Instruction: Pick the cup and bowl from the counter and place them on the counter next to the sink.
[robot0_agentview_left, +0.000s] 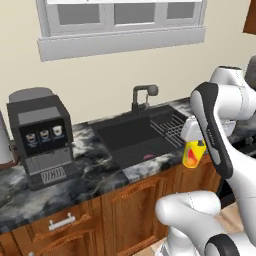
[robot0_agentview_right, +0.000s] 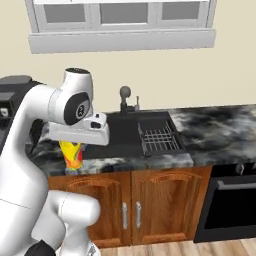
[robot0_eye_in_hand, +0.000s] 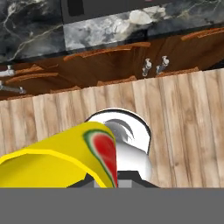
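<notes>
Your two base views look forward and down at the sink (robot0_agentview_left: 142, 135) (robot0_agentview_right: 135, 131) from behind, left and right, sharing it. Your hand view looks down at the floor (robot0_eye_in_hand: 183, 113) before the sink cabinets.

Glossy marble counter (robot0_agentview_left: 95, 155), wooden cabinets (robot0_agentview_right: 150, 210)

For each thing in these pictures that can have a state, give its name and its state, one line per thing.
tool: shut on the cup.
cup: held in the air in front of the counter edge, clear of the counter.
sink: wire rack resting inside, no water visible.
faucet: not running.
cabinet doors: closed.
coffee machine: upright on the counter, left of the sink.
</notes>
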